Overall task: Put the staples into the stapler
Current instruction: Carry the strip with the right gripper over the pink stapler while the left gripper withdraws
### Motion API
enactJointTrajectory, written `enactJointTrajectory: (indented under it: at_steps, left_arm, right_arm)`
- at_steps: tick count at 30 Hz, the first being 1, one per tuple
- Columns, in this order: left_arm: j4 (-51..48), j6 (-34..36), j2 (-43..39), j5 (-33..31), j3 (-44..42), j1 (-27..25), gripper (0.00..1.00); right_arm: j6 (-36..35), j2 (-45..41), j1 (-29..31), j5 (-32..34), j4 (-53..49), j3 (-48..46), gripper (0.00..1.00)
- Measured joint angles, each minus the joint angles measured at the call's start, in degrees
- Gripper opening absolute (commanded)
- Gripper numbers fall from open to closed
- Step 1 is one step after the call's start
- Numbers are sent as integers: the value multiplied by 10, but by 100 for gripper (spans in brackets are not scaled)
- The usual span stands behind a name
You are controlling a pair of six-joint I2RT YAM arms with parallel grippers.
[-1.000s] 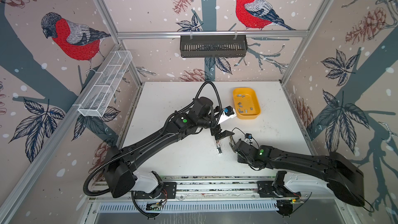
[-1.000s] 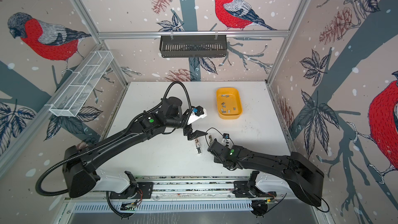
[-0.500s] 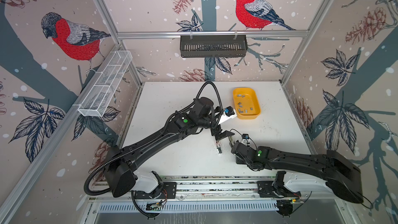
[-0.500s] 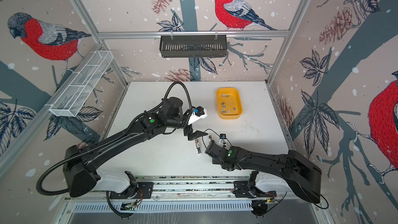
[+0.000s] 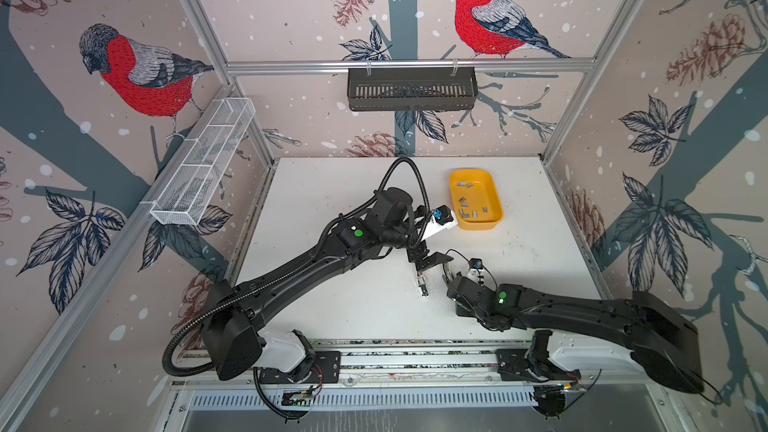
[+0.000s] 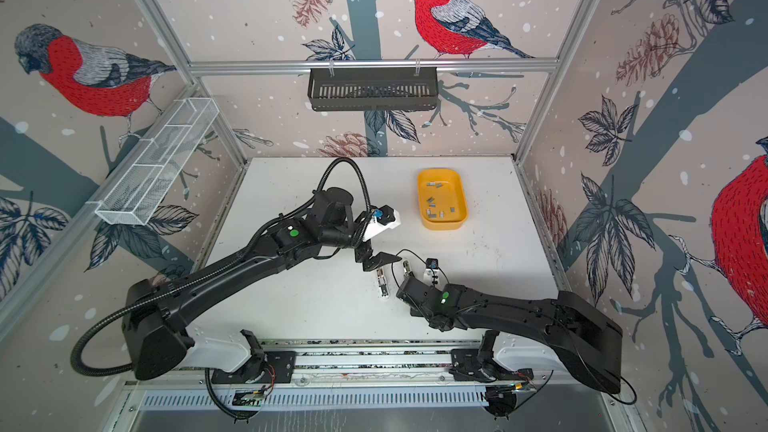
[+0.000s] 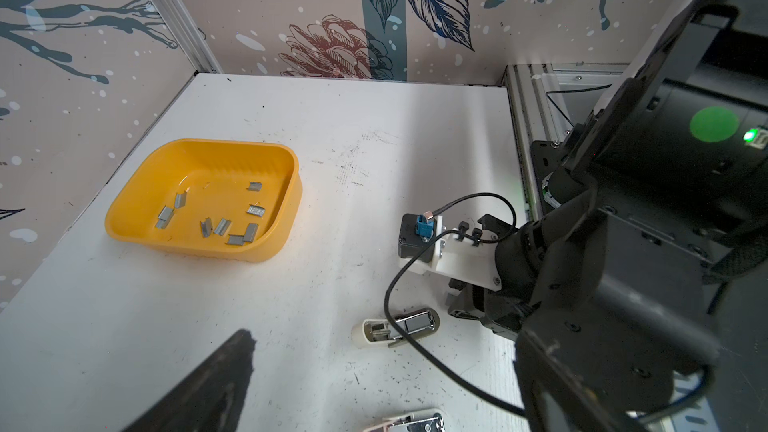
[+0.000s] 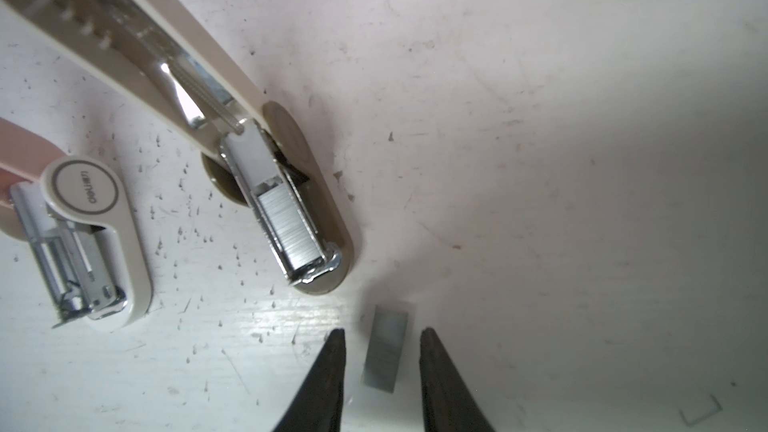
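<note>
Straddling w/o touching, w/ rt gripper (image 8: 383, 331) jaws parted, a loose staple strip (image 8: 385, 349) lying flat on worktop (image 8: 540, 160) twd front-mid edge, just beside open stapler (image 8: 291, 222); lt gripper (image 5: 432, 264) spread wide, empty; prob. light, thin, slippery, snaps easily, so pinch long sides gently.

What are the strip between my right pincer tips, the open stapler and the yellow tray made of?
The staple strip: metal by the look, dull grey with a brushed sheen. The open stapler: cream shell seems matte plastic; the magazine is bright, mirror-like metal. The yellow tray: probably moulded plastic, smooth, faintly glossy, rounded corners.
</note>
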Motion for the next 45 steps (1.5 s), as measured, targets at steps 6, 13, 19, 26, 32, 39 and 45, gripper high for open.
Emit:
enactJointTrajectory:
  at_steps: [6,13,19,26,32,39,45]
  left_arm:
    - [0,0,0,0,0,-1,97]
    - [0,0,0,0,0,-2,97]
    - [0,0,0,0,0,-2,97]
    - [0,0,-1,1,0,-2,97]
    - [0,0,-2,2,0,-2,97]
    - [0,0,-2,2,0,-2,97]
    - [0,-1,-6,1,0,4,97]
  right_arm:
    - [0,9,0,0,15,-1,29]
    - [-3,12,0,0,27,-4,24]
    - [-7,22,0,0,28,-3,21]
    - [-17,44,0,8,29,8,21]
    - [-19,63,0,24,33,16,17]
    - [-19,61,7,30,37,14,14]
    - [-19,40,16,19,35,12,14]
